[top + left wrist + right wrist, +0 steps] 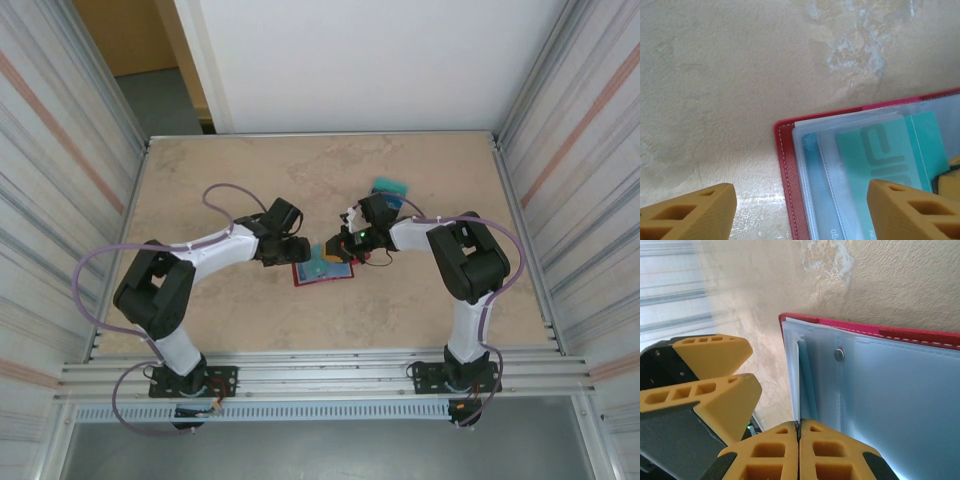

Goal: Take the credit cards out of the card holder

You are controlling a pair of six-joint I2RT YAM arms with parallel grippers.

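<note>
The red card holder lies open on the table between both arms. Its pale see-through pockets hold a teal credit card, which sticks partly out of its sleeve. My left gripper hovers open just over the holder's corner, one finger off the red edge and one over the teal card. My right gripper is shut on the edge of a pale pocket leaf and holds it upright. A teal card edge shows behind that leaf.
A small pile of teal cards lies on the table behind the right arm. The left gripper's yellow fingers sit close beside the right one. Metal-ribbed walls stand on both sides of the table.
</note>
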